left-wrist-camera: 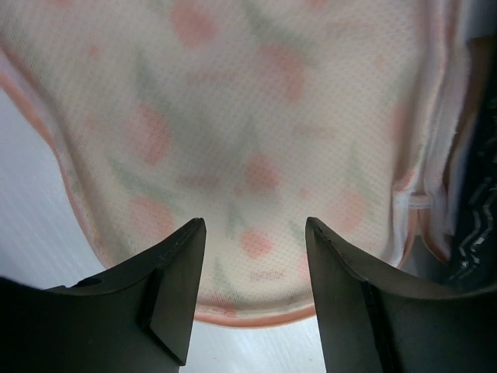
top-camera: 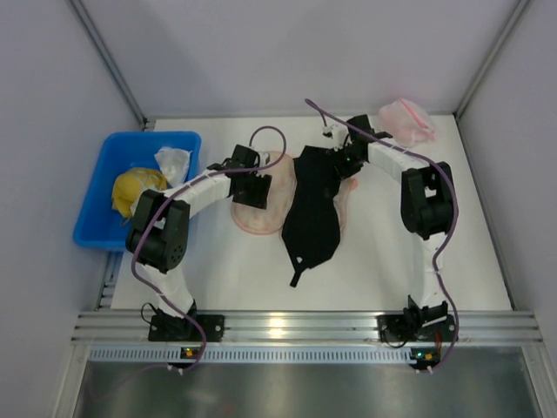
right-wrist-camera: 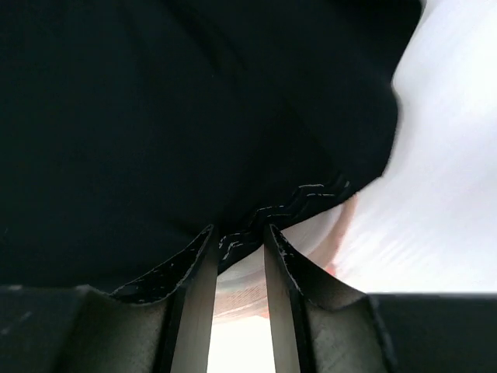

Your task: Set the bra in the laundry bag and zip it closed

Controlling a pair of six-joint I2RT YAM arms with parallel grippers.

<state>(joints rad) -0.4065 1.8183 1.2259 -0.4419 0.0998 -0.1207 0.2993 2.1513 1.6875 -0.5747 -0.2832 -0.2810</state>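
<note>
White counter (top-camera: 392, 261), arms reaching in from the near edge. Blue bin (top-camera: 97, 233) at far left with yellow and white cloth in it, not part of the task. Pink-white mesh bundle (top-camera: 406, 120) in the far right corner.

Bag (top-camera: 254, 218) lies flat mid-counter. Bra (top-camera: 313, 218) is draped over its right half, not inside. Its long axis runs far-to-near, the top end is up at the right fingers (top-camera: 338, 161), and a strap tail trails off the bag toward the near edge.

Right fingers are clenched to a narrow slot with the bra's zigzag hem between the tips, which reads as a pinch on the bra. Right arm is slightly the farther one.

Left fingers (top-camera: 252, 190) are released, spread wide just above the bag's left half with mesh showing between them and nothing held. From them the bra lies to the right, its black edge showing past the bag's zipper seam.

Judgement: the next move turns on opening the bag at that seam so the bra goes in sideways.

No brand seen. A faint print near the bag's hem is too blurred to read.
</note>
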